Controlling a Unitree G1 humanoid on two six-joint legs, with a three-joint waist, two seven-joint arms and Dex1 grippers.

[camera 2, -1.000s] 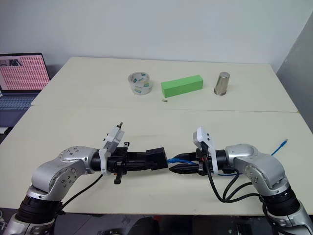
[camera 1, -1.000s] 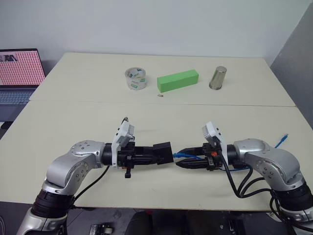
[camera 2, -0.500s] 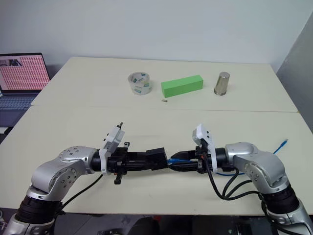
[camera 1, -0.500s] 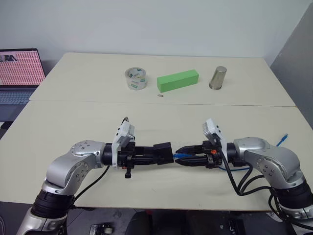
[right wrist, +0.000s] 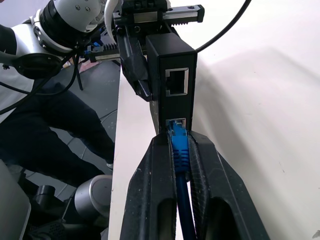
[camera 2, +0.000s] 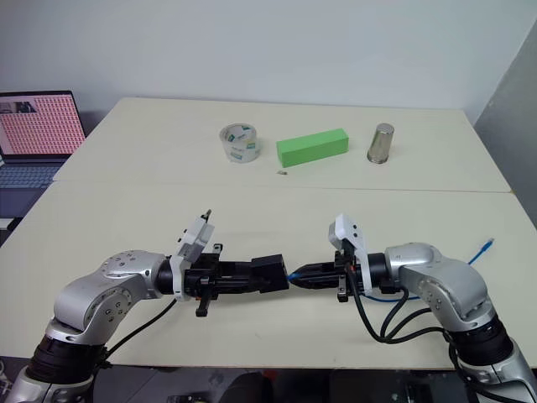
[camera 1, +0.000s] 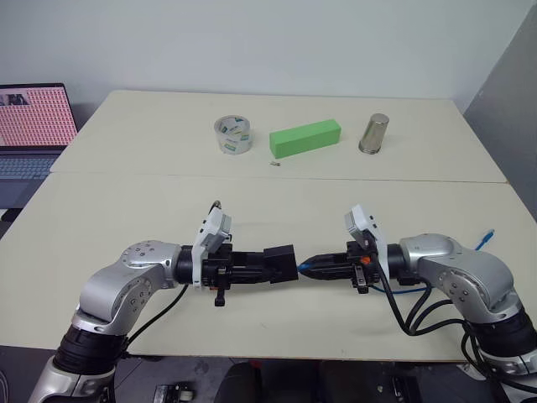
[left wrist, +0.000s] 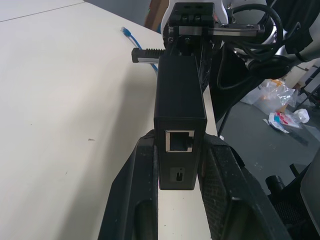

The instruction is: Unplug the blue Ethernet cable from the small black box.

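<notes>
We hold the small black box (camera 1: 279, 263) above the near part of a pale table (camera 1: 126, 210), our left gripper (left wrist: 175, 170) clamped on it with one black finger on each side. Our right gripper (right wrist: 182, 145) meets it from the opposite side, its fingers pinched shut around the clear-blue plug of the blue Ethernet cable (right wrist: 179, 150). In the right wrist view the plug tip sits at the box's lower port, while the port above it stands empty; we cannot tell how deep the plug is seated. From the plug the cable runs back between the right fingers, and its other end (camera 1: 484, 242) lies on the table near the right-hand edge. The two grippers point toward each other, level over the table, with the box between them. Nothing lies on the table under or just beside them. Well apart from our hands, across a seam that divides the tabletop, stand three things in a row: a roll of clear tape (camera 1: 233, 135), a green block (camera 1: 305, 138) and a metal cup (camera 1: 373, 133), with a tiny dark speck (camera 1: 274, 164) near the block. A laptop (camera 1: 32, 126) with a pink screen sits beyond the table's left edge. The table's near edge runs just under our arms, and bare tabletop stretches out to both sides.
</notes>
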